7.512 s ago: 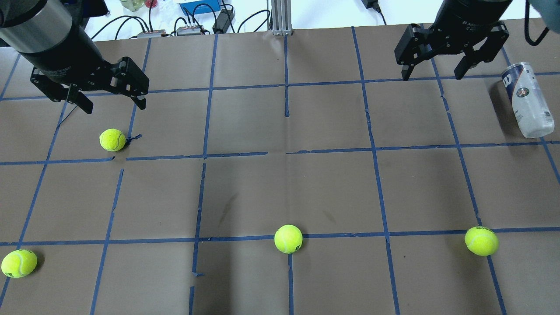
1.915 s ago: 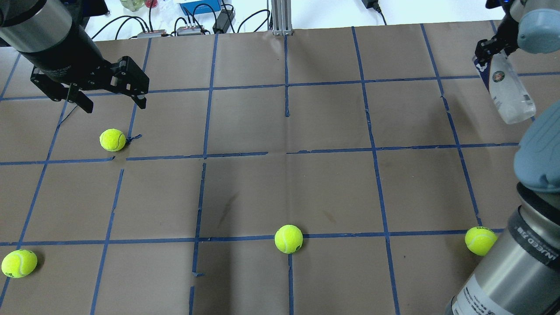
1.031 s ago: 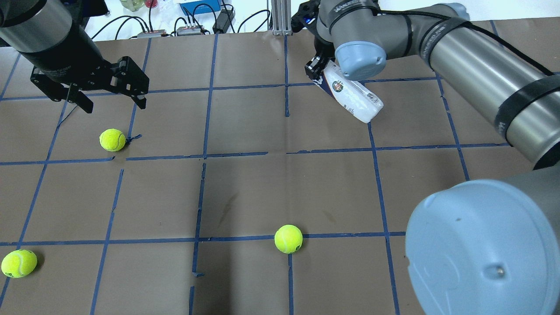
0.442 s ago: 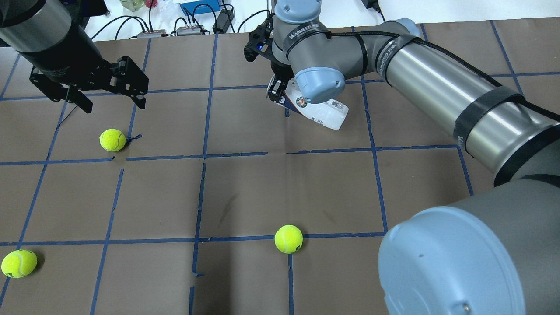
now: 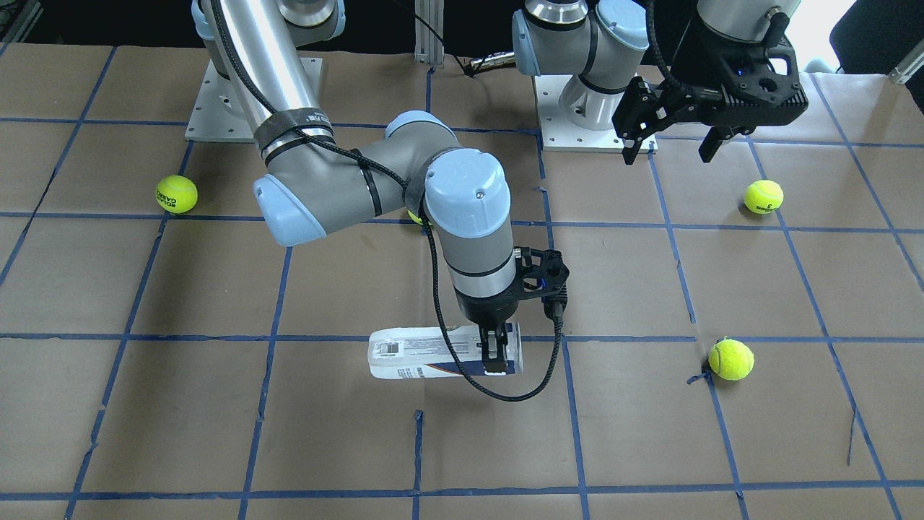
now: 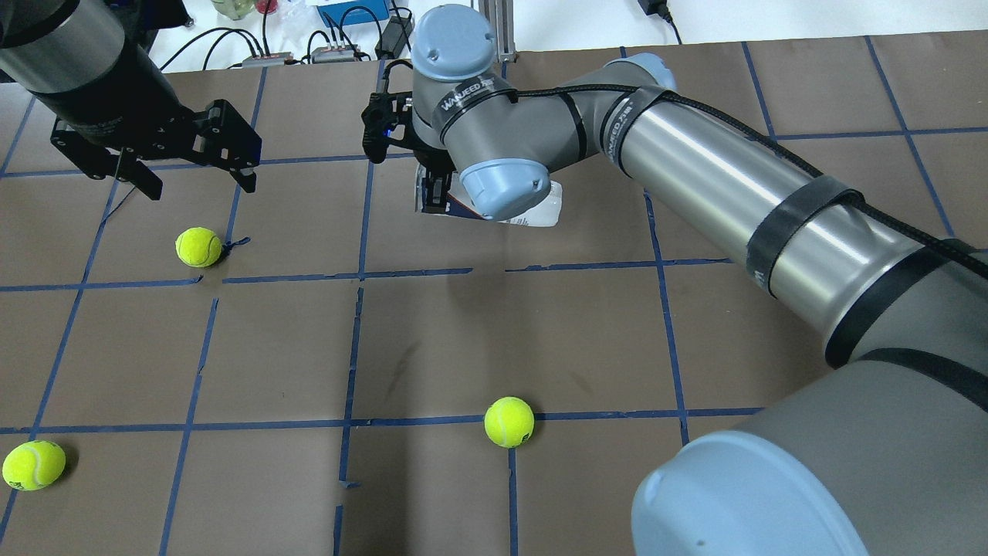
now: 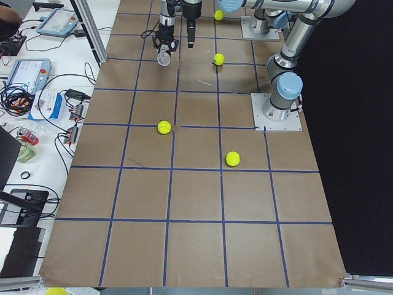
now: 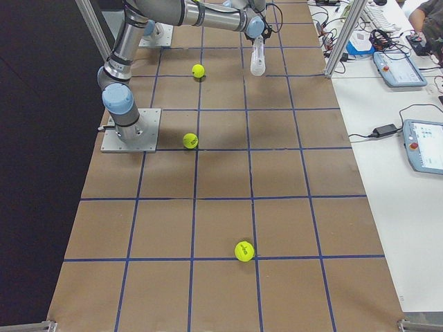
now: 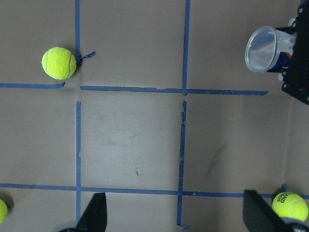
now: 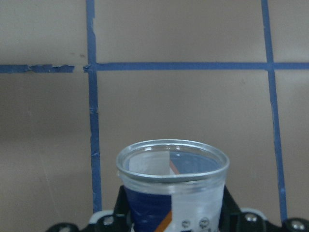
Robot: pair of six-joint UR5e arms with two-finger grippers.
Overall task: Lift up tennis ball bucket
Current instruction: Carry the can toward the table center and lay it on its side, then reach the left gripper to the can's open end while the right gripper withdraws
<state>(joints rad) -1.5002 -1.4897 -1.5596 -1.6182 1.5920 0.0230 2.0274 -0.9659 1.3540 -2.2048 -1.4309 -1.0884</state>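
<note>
The right pincer (image 5: 494, 359) points down over the counter (image 5: 216, 426), its fingers around the navy end of the bucket (image 5: 426, 352). The bucket lies level, a clear tube with a white and navy label. Its far end sticks out sideways from the grip toward the robot's right. It sits about midway along the counter, nearer the edge away from the robot, and appears to hang clear of the surface (the right wrist view shows its silvery rim with brown paper blurred beyond).

The left pincer (image 5: 668, 154) hovers over the counter's left part, fingers spread wide with nothing between them.

Yellow-green balls (image 6: 509, 422) lie scattered, well apart from the bucket: one near the middle of the robot's edge, one (image 6: 33, 465) by the robot's near left corner, and one (image 6: 198, 246) just below the left pincer.
</note>
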